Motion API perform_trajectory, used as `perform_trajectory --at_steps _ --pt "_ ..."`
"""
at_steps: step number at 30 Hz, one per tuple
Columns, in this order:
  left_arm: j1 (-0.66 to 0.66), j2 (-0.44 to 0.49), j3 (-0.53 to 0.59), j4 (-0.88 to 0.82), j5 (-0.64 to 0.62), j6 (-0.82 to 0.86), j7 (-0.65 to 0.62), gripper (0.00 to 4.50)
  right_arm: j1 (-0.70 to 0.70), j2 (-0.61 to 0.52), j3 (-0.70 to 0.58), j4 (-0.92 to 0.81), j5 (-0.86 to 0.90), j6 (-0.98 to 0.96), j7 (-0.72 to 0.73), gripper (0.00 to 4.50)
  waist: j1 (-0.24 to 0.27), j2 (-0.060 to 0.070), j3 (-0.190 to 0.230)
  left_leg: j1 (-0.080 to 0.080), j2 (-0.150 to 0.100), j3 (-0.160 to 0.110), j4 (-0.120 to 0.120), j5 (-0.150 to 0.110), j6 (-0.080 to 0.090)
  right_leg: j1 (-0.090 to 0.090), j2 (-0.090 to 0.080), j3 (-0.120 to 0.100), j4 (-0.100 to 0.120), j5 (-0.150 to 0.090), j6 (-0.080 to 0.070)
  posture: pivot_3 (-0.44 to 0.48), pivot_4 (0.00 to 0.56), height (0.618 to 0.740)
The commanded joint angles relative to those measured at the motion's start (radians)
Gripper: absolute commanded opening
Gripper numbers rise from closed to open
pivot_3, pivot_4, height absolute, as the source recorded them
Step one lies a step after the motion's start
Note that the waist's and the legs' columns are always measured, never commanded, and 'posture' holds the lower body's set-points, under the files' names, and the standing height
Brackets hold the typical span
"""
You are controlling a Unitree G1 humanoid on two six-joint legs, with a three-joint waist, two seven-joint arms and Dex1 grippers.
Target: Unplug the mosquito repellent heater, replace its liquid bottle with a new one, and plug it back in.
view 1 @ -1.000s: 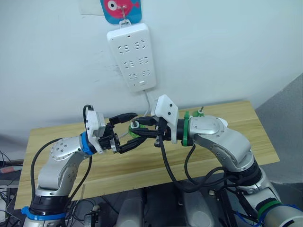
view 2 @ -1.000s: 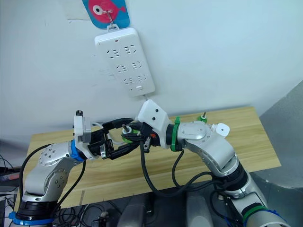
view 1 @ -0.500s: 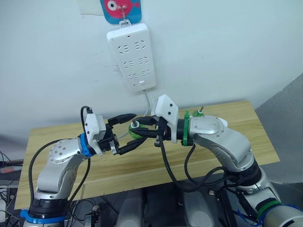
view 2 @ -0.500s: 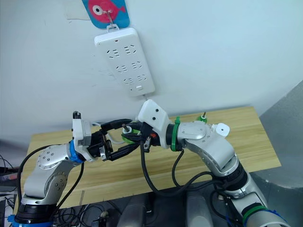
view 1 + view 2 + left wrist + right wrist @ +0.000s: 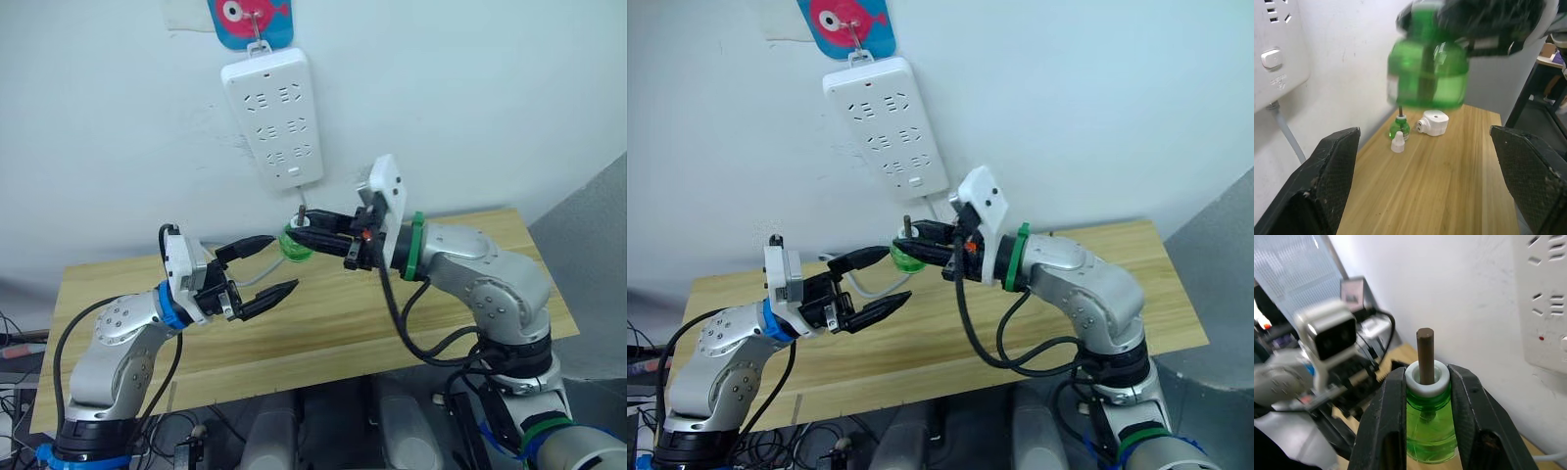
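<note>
Bottle (image 5: 297, 243), green and probably the new one, pinched upright in the right end effector (image 5: 312, 227), should pass to the left end effector; left end effector (image 5: 266, 266) is spread, empty.

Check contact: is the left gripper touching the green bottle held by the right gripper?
Apart. In the left eye view the left gripper is open and sits below and short of the green bottle, which the right gripper clamps.

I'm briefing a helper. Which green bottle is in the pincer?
Just below the white power strip on the wall, the right pincer is shut on a green bottle held above the wooden table. Unlike the other green bottle standing on the table, it is airborne.
</note>
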Motion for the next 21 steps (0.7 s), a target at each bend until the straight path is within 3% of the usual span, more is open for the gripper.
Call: perform_trajectory --at_steps 1,11,21 --pt "-0.017 -0.031 0.012 -0.035 -0.062 0.013 0.013 4.48 -0.012 0.016 -0.067 -0.068 0.112 0.065 -0.057 0.83 -0.001 0.0 0.0 0.0 0.0 0.0 0.0 0.0 0.0 0.0 0.0 0.0 0.0 0.0 0.0 -0.22 0.325 0.734" --pt "-0.045 -0.151 -0.012 -0.059 -0.132 0.038 0.06 4.48 -0.016 0.049 -0.147 -0.083 0.277 0.135 -0.238 0.83 -0.006 0.0 0.0 0.0 0.0 0.001 0.0 0.0 0.0 0.0 0.001 0.0 0.0 0.0 0.0 -0.25 0.327 0.734" --pt "-0.071 -0.231 -0.029 -0.026 -0.209 0.031 -0.008 4.48 -0.026 0.053 -0.211 -0.056 0.478 0.143 -0.431 0.83 -0.015 0.0 0.0 0.0 0.0 0.002 0.001 0.0 0.001 0.0 0.002 0.0 0.001 0.0 0.0 -0.276 0.33 0.734"
